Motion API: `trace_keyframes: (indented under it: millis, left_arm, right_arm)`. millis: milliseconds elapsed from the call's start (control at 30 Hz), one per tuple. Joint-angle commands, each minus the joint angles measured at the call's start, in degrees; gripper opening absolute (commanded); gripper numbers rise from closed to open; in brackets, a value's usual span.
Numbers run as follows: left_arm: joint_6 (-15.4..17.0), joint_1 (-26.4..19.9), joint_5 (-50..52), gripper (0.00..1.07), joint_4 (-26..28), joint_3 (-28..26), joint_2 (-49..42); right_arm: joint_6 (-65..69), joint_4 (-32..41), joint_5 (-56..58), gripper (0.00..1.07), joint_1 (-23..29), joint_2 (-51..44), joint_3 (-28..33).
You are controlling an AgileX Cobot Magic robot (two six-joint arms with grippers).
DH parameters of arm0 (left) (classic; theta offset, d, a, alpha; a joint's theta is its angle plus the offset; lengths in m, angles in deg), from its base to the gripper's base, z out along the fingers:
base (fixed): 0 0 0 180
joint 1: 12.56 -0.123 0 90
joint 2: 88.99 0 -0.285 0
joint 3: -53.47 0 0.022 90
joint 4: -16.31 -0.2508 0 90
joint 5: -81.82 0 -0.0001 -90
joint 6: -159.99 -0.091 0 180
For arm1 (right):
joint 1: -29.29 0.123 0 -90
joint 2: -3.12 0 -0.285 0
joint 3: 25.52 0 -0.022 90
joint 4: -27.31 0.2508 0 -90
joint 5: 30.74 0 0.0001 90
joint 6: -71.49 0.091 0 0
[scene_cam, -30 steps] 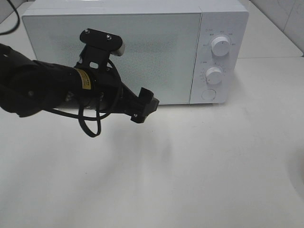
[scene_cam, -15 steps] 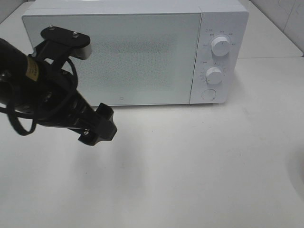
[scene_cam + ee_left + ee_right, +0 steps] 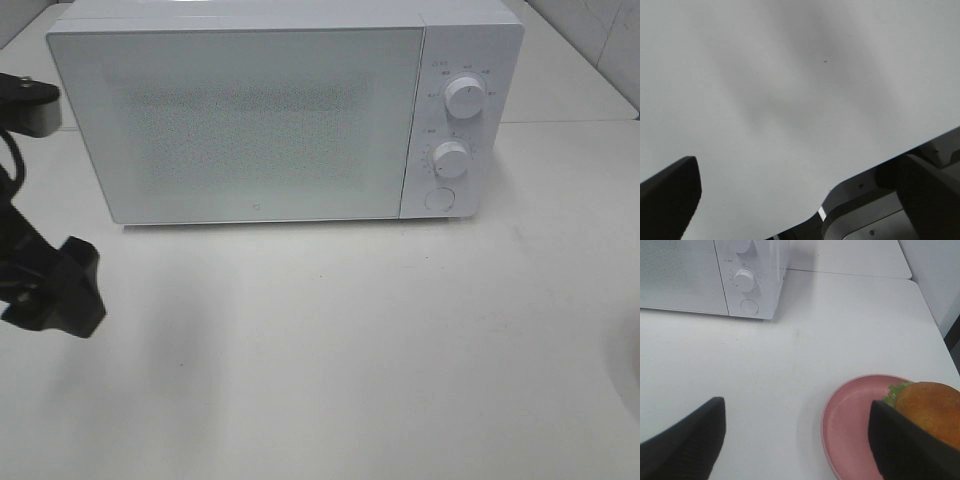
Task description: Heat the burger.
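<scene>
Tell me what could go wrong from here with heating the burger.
The microwave door looks shut, so carrying the burger over now would leave it nowhere to go. The burger sits toward one edge of the pink plate, so a tilted lift might slide it off. The right gripper hangs open near the plate with one finger already in front of the burger; a careless descent could knock it.

burger: part behind right fingers, cut by edge | dial markings: unreadable | left arm: mostly off-frame
</scene>
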Motion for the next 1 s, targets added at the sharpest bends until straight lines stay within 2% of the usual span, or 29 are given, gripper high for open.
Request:
trace_keyframes:
  millis: [33,67,100,133,200,233,267,300,333,367,400,467,600,867,1000]
  left_arm:
    - [-3.0,-9.0,-2.6,1.00,2.3,2.1,-1.7]
    - [-3.0,-9.0,-2.6,1.00,2.3,2.1,-1.7]
    - [-5.5,-12.9,-3.5,1.00,4.4,3.4,-2.8]
    - [-5.5,-12.9,-3.5,1.00,4.4,3.4,-2.8]
    - [-8.0,-18.9,-3.9,1.00,6.1,5.6,-5.2]
    - [-8.0,-18.9,-3.9,1.00,6.1,5.6,-5.2]
    - [-7.9,-22.8,-4.1,1.00,6.3,7.0,-7.0]
    - [-7.4,-24.7,-4.3,1.00,6.6,7.7,-8.1]
    - [-7.4,-24.7,-4.3,1.00,6.6,7.7,-8.1]
    - [-7.0,-27.7,-5.0,1.00,7.1,8.5,-10.3]
    - [-7.0,-27.7,-5.0,1.00,7.1,8.5,-10.3]
    - [-7.1,-30.7,-5.6,1.00,6.8,9.9,-13.7]
    - [-7.1,-31.0,-5.7,1.00,5.7,11.3,-17.8]
    - [-7.5,-31.0,-4.0,1.00,5.2,18.2,-31.3]
    - [-9.3,-31.0,-3.4,1.00,5.4,19.2,-40.8]
  right_arm:
    - [-0.1,-0.2,-0.5,0.75,-0.3,-1.5,0.1]
    - [-0.1,-0.2,-0.5,0.75,-0.3,-1.5,0.1]
    - [-0.1,-0.2,-0.5,0.75,-0.3,-1.5,0.1]
    - [-0.1,-0.2,-0.5,0.75,-0.3,-1.5,0.1]
    - [-0.1,-0.2,-0.5,0.75,-0.3,-1.5,0.1]
    - [-0.1,-0.2,-0.5,0.75,-0.3,-1.5,0.1]
    - [-0.1,-0.2,-0.5,0.75,-0.3,-1.5,0.1]
    - [-0.1,-0.2,-0.5,0.75,-0.3,-1.5,0.1]
    - [-0.1,-0.2,-0.5,0.75,-0.3,-1.5,0.1]
    - [-0.1,-0.2,-0.5,0.75,-0.3,-1.5,0.1]
    - [-0.1,-0.2,-0.5,0.75,-0.3,-1.5,0.1]
    - [-0.1,-0.2,-0.5,0.75,-0.3,-1.5,0.1]
    - [-0.1,-0.2,-0.5,0.75,-0.3,-1.5,0.1]
    - [-0.1,-0.2,-0.5,0.75,-0.3,-1.5,0.1]
    - [-0.1,-0.2,-0.5,0.75,-0.3,-1.5,0.1]
